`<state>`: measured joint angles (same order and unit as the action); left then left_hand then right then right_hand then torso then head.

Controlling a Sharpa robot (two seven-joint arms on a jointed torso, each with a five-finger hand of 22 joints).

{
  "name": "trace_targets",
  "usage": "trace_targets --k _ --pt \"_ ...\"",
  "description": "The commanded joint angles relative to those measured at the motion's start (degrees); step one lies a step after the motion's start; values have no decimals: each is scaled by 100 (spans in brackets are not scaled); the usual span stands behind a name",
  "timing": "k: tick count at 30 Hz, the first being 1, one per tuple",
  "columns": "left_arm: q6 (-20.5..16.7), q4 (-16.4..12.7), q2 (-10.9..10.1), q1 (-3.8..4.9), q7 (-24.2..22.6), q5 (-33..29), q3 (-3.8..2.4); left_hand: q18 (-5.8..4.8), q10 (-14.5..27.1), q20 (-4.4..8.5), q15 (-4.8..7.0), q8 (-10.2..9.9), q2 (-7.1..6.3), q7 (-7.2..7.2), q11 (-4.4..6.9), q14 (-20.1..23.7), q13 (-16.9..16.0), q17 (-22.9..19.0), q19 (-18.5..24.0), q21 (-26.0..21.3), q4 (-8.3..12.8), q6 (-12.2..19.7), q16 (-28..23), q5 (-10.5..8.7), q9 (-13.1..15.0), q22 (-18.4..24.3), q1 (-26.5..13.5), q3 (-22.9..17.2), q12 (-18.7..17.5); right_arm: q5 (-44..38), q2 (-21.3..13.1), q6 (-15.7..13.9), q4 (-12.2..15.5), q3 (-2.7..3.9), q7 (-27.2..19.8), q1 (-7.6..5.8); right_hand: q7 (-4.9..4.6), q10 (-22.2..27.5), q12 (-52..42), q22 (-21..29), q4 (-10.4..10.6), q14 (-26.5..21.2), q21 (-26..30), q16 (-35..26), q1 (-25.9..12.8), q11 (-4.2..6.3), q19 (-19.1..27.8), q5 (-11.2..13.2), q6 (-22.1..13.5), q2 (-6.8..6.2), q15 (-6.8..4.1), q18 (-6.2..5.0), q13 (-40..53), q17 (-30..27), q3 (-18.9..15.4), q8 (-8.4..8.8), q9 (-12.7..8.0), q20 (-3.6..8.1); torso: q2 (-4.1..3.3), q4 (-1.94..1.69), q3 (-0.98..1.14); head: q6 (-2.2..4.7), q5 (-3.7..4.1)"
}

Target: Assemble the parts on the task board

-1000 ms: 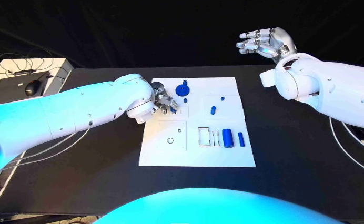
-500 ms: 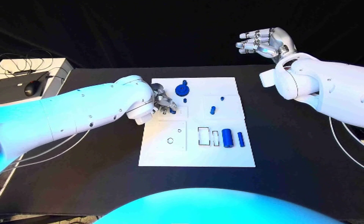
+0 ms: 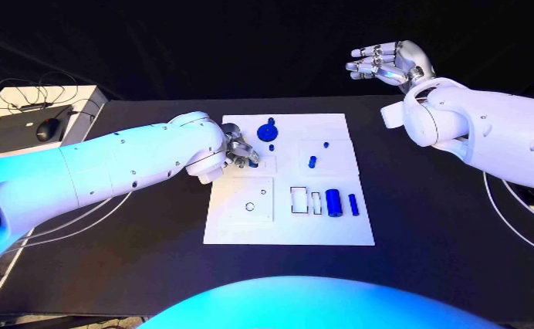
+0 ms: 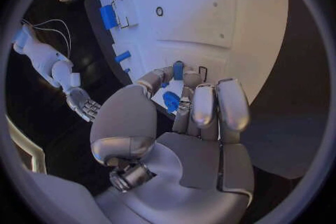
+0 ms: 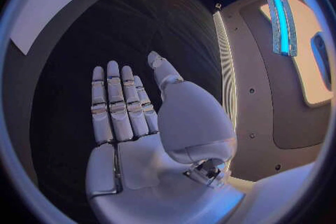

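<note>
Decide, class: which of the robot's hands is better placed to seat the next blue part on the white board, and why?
Probably the left hand: it is already over the task board, fingers around a small blue part. The right hand is raised off to the right of the board, open and holding nothing.

Left hand point(image 4: 189, 117) over task board point(image 4: 231, 17); fingertips point(image 4: 177, 70) pinch a small blue part point(image 4: 178, 70), apparently at a slot.
</note>
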<state>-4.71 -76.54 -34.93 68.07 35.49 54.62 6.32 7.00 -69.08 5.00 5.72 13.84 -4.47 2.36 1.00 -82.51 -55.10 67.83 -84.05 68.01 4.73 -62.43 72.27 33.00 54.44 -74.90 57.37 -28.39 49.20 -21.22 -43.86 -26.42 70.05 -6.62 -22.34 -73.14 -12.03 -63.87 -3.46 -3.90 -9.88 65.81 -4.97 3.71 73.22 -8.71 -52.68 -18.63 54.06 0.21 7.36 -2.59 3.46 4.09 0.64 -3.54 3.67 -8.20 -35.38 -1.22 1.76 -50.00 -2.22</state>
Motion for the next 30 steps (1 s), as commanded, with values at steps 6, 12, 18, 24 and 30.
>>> trace_targets --k 6,12,18,24,30 --pt "201 -12 37 -11 -47 283 4 -111 -280 22 34 42 21 -128 253 26 -5 -19 -10 -36 671 -124 19 14 3 -453 70 -704 -30 -1 -5 51 14 3 -25 -1 14 43 -10 -3 13 -27 -1 -16 25 12 41 -36 -36 21 1 57 -6 -9 -34 0 -1 -9 -1 -1 1 0 1" --pt "195 -6 70 -11 -51 270 4 -117 -307 21 39 54 60 -174 271 23 -11 -9 -12 -48 609 -157 30 -22 -41 -461 87 -429 -24 0 -5 50 18 3 -25 -1 14 44 -10 -3 26 -32 -1 -16 35 11 44 -40 -32 22 2 55 -6 -9 -49 -2 0 -11 3 3 3 0 -5" --pt "194 -1 103 -11 -58 222 4 -136 -349 43 59 108 139 -233 297 19 8 1 -23 -52 513 -209 41 -51 -116 -478 135 -13 -34 0 -2 51 16 3 -25 -1 14 44 -10 -3 26 -32 -1 -16 35 11 44 -40 -32 22 2 55 -6 -9 -49 -2 0 -11 0 0 4 0 9" --pt "219 6 129 -11 -62 177 4 -145 -368 56 73 177 147 -268 314 16 -15 6 -31 -43 487 -267 48 -52 -100 -489 117 20 -5 0 1 50 15 3 -24 -1 14 44 -10 -3 26 -32 -1 -16 35 11 44 -40 -32 22 2 55 -6 -9 -49 -2 0 -11 -3 -2 4 0 15" --pt "243 7 140 -10 -64 147 4 -159 -382 79 82 264 141 -282 323 16 -46 12 -31 -55 459 -253 56 -52 -91 -499 94 23 8 0 -2 49 17 3 -22 -1 16 45 -10 -3 25 -35 1 -16 43 12 49 -44 -27 24 2 55 -6 -9 -46 -2 0 -12 -2 -2 2 0 18"
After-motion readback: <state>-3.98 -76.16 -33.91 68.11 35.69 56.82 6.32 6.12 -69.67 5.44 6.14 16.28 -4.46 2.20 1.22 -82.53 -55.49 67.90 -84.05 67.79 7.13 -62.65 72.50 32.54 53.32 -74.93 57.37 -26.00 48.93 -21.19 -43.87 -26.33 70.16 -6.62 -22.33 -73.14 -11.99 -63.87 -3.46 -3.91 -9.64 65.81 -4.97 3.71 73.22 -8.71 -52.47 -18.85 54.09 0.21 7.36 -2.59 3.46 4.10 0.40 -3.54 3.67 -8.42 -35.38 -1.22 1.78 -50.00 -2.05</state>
